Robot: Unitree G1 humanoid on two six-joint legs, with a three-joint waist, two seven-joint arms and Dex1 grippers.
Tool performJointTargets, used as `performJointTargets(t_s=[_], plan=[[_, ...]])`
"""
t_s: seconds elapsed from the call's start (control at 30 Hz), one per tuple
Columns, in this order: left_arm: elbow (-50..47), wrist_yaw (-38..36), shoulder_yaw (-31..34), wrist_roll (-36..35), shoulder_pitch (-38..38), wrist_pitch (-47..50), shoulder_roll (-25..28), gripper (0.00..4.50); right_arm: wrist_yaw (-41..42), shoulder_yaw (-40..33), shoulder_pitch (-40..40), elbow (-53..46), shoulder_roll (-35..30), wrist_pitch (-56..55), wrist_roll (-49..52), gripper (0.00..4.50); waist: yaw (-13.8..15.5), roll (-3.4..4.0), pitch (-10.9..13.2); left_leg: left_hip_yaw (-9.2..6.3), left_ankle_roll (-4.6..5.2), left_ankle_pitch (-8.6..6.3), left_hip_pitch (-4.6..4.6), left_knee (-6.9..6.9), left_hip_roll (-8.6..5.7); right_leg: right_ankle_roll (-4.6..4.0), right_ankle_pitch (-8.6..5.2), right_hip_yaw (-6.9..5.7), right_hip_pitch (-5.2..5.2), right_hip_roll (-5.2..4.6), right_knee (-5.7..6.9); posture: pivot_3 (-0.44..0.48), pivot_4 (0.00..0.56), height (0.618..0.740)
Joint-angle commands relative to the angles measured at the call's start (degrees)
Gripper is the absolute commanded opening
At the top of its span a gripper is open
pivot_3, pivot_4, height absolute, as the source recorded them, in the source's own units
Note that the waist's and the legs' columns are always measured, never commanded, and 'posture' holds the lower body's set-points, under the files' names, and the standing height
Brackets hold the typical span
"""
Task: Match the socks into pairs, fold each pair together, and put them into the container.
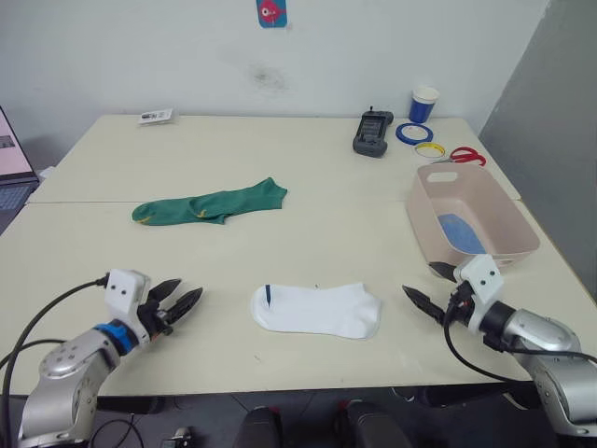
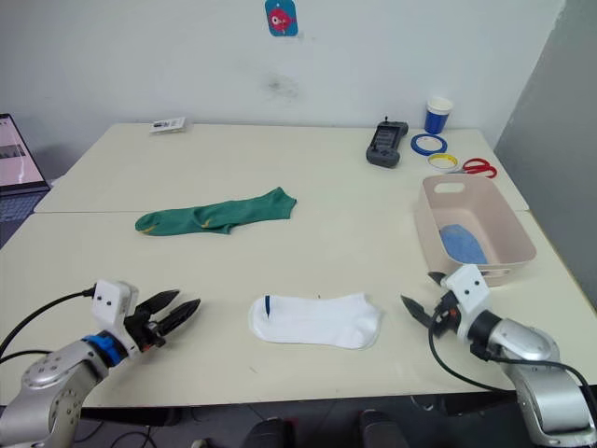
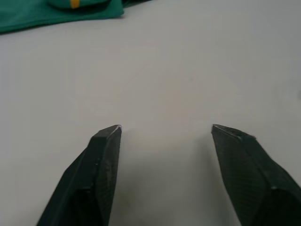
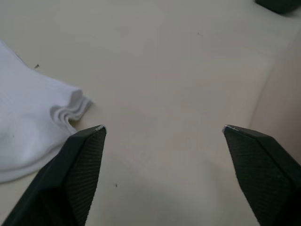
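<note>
One pair looks done, two left | left gripper half open, holds nothing, low over the table | green socks lie together farther back | white socks stacked flat in front | right gripper wide open, empty | blue socks sit inside the pink container.

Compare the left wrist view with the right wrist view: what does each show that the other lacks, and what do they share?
Left wrist view alone: the edge of the green socks. Right wrist view alone: the layered cuff end of the white socks and a wall of the pink container. Both: the cream table and an open end effector, left end effector and right end effector, holding nothing.
</note>
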Motion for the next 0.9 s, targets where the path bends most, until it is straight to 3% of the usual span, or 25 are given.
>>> performJointTargets(t_s=[0.03,0.07,0.2,0.4,0.5,0.67,0.87,0.9], plan=[[-0.79,0.22,2.08,0.19,1.60,-2.68,-0.14,4.20,-1.07,-1.78,2.89,-1.95,0.56,-2.70,-0.50,4.50,0.00,0.00,0.00,0.00,0.00,0.00,0.00,0.00,0.00,0.00,0.00,0.00,0.00,-0.01,0.00,0.000,0.150,0.740],[-0.82,0.27,2.01,0.23,2.07,-3.01,-0.23,4.48,-1.09,-1.84,3.78,-2.03,0.55,-2.97,-0.49,4.50,0.00,0.00,0.00,0.00,0.00,0.00,0.00,0.00,0.00,0.00,0.00,0.00,0.00,-0.01,0.00,0.000,0.150,0.740],[-2.46,-0.01,1.10,0.03,2.73,-3.32,-0.02,4.48,-0.35,-1.89,4.69,-4.04,0.26,-0.37,2.24,4.50,-0.05,0.00,0.00,0.00,0.00,0.00,0.01,-0.01,0.01,-0.01,0.00,0.01,0.00,-0.01,0.00,0.000,0.150,0.740],[-10.01,-3.52,-3.92,-1.01,-1.91,-0.35,2.45,4.48,-0.54,0.16,-3.45,-7.40,-0.71,13.33,10.55,4.50,0.01,-0.01,0.00,0.00,0.00,0.00,-0.01,-0.01,-0.01,0.00,0.00,-0.01,0.01,-0.01,0.00,0.000,0.150,0.740],[-13.55,-6.43,-7.04,-3.03,-6.34,2.79,4.05,3.88,0.47,4.23,-8.91,-8.38,-3.21,22.36,12.86,4.50,0.01,0.00,0.00,0.01,0.00,0.00,-0.01,-0.01,-0.04,0.00,0.00,-0.01,0.01,0.00,0.01,0.000,0.150,0.740],[-18.50,-11.20,-13.06,-2.60,-9.87,5.78,7.73,2.24,0.76,9.87,-15.31,-4.12,-3.57,27.49,12.67,4.50,-0.15,-0.04,-0.02,0.01,0.00,0.00,-0.03,-0.03,-0.11,0.03,-0.03,0.05,-0.01,0.07,-0.04,0.000,0.150,0.740],[-20.09,-11.28,-15.37,-2.71,-12.03,7.12,7.62,0.18,2.46,15.76,-19.73,0.04,-3.97,32.70,12.67,4.50,-0.12,-0.03,-0.01,0.00,0.00,0.00,-0.03,-0.01,-0.11,0.03,-0.02,-0.02,-0.01,0.08,0.01,0.000,0.150,0.740],[-20.37,-11.51,-15.53,-2.57,-11.81,7.00,7.74,0.04,2.66,16.25,-20.08,0.38,-3.98,33.14,12.77,4.50,-0.19,-0.04,-0.02,0.01,0.00,0.00,-0.03,-0.01,-0.11,0.03,-0.02,-0.01,-0.01,0.08,0.01,0.000,0.150,0.740]])
